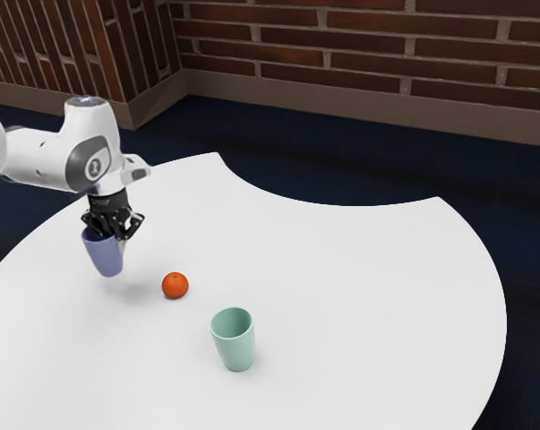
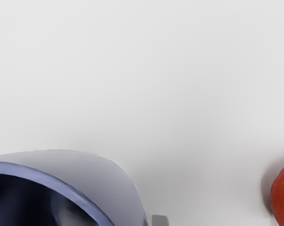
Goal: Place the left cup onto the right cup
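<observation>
A lavender-blue cup (image 1: pixel 105 256) hangs a little above the white table (image 1: pixel 341 269) at the exterior view's left, tilted slightly, with a faint shadow beneath it. My black gripper (image 1: pixel 114 235) is shut on its rim from above. The same cup (image 2: pixel 61 188) looms large right under my hand in the wrist view. A teal cup (image 1: pixel 233 339) stands upright on the table toward the front, to the right of the held cup.
An orange ball (image 1: pixel 175 285) lies on the table between the two cups; its edge (image 2: pixel 283 193) appears in the wrist view beside the held cup. The table's curved edge runs behind and to the right. A brick wall (image 1: pixel 359 45) stands at the back.
</observation>
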